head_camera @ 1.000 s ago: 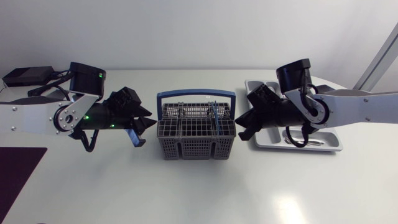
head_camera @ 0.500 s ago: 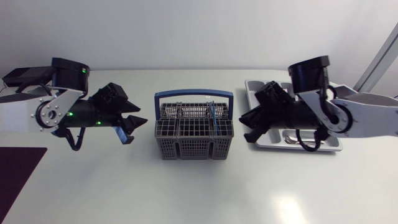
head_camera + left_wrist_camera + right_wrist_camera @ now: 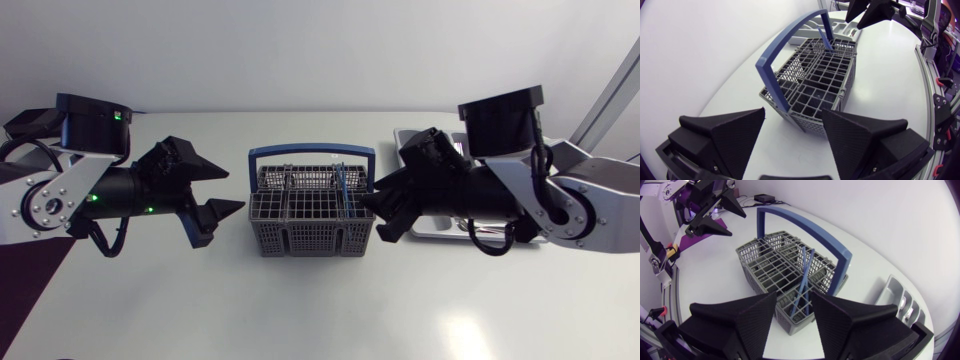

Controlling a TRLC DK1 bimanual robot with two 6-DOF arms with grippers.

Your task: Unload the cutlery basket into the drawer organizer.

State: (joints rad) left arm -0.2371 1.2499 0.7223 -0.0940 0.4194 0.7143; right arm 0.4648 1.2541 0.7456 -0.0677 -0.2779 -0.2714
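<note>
— Head view?
— A grey wire cutlery basket with a blue handle (image 3: 313, 215) sits central. The left gripper (image 3: 234, 189), spread wide, is at its 9 o'clock, the right gripper (image 3: 373, 217) at 3 o'clock, with the pale grey organizer tray (image 3: 405, 140) beyond.
— Wrists?
— Left: basket at 12 o'clock, apart. Right: fingers (image 3: 740, 320) narrowly parted, blue utensils (image 3: 804, 280) central.

The tabletop (image 3: 300, 310) is looked down on from a fixed head camera above. The basket (image 3: 815, 85) is viewed at close range, low across the tabletop, from behind the left claw (image 3: 793, 114) toward the right edge, and from behind the right claw (image 3: 794, 296) toward the left edge. The basket is shared by all three views, and the opposite claw is caught in each wrist view.
</note>
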